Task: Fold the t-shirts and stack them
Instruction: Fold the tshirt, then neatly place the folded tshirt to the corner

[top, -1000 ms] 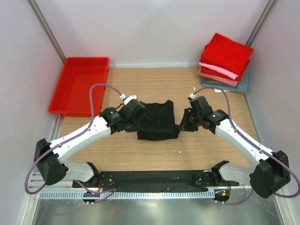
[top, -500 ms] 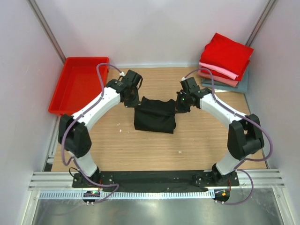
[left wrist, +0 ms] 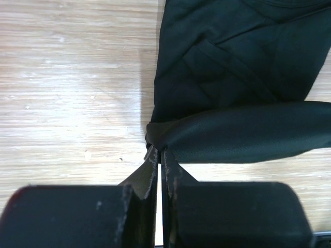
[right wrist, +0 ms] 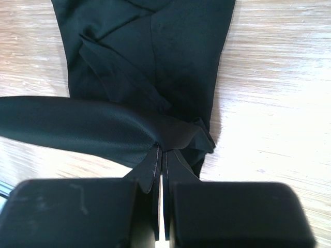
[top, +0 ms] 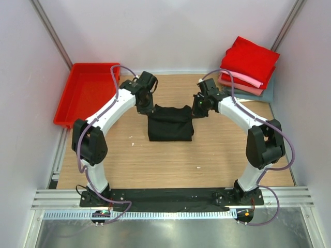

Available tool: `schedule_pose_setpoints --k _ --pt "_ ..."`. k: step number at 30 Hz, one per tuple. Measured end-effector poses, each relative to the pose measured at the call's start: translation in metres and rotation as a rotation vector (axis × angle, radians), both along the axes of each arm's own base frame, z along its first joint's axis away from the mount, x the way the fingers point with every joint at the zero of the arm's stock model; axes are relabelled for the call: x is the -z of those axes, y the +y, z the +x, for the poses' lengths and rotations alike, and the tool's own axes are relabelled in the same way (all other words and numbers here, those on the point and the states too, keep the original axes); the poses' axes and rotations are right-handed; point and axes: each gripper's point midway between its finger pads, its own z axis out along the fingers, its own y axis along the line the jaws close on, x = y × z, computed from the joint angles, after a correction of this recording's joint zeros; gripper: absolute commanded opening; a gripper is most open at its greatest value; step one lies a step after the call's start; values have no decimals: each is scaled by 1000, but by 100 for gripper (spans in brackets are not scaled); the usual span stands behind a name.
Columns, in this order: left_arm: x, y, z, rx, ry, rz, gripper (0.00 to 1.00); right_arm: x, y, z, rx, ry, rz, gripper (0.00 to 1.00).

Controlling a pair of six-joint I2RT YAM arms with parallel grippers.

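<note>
The black t-shirt (top: 170,124) lies mid-table, partly folded, its near edge lifted and stretched between my two grippers. My left gripper (top: 147,109) is shut on the shirt's near left corner; in the left wrist view (left wrist: 159,151) the cloth (left wrist: 232,77) is pinched at the fingertips. My right gripper (top: 196,111) is shut on the near right corner; in the right wrist view (right wrist: 163,147) the cloth (right wrist: 150,62) bunches at the tips. A stack of folded t-shirts (top: 249,67), bright red on top with pink, dusty-rose and grey-teal below, sits at the back right.
A red plastic tray (top: 87,94) stands at the back left. White walls close in the wooden table (top: 155,160) on three sides. A black rail and metal strip run along the near edge.
Both grippers have carried the black shirt's corners away from the arm bases toward the back. The shirt has doubled over into a shorter rectangle. The arms are stretched farther out.
</note>
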Motion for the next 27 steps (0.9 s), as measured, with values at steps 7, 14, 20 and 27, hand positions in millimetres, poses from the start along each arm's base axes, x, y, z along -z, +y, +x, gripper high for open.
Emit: schedule_pose_setpoints --k 7,14,20,27 --pt "-46 -13 47 17 -84 -58 5 -28 -8 37 30 -22 25 2" --pt "-4 -23 165 6 -91 -261 77 -31 -13 171 96 -108 43 84" --pt "110 22 131 -112 238 -262 80 46 -26 146 108 69 -3 89" --pt "13 22 96 -61 86 -269 77 26 -29 98 89 69 44 91"
